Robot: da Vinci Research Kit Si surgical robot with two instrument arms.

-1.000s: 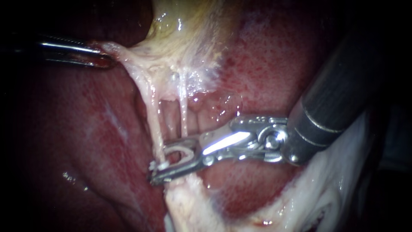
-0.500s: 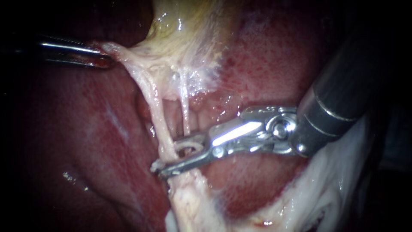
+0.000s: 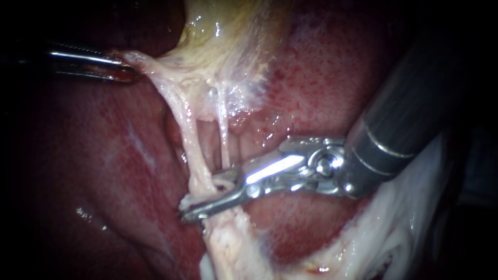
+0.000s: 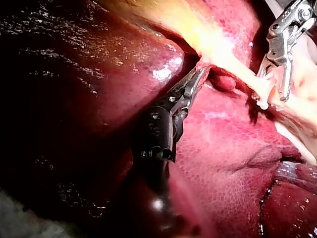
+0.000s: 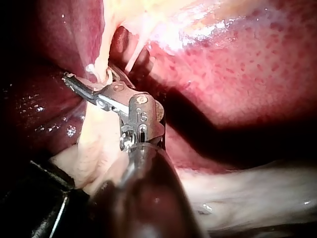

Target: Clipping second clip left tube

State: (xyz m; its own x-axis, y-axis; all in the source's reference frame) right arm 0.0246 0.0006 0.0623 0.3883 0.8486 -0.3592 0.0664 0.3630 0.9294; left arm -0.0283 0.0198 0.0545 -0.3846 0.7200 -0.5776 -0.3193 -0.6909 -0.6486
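my right instrument [image 3: 194,201] has its jaws open around the left tube [image 3: 189,145] low down, the white clip [image 3: 222,182] still open between them. not set yet, i judge — what's left is to squeeze it shut, release and back out. my left instrument [image 3: 124,72] pinches the gallbladder [image 3: 218,31] at its edge, holding it taut.

Right instrument [image 3: 201,201], jaws seemingly open.

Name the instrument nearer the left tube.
Right. The right instrument holds a clip around the left tube; the left instrument grips tissue farther up, by the gallbladder.
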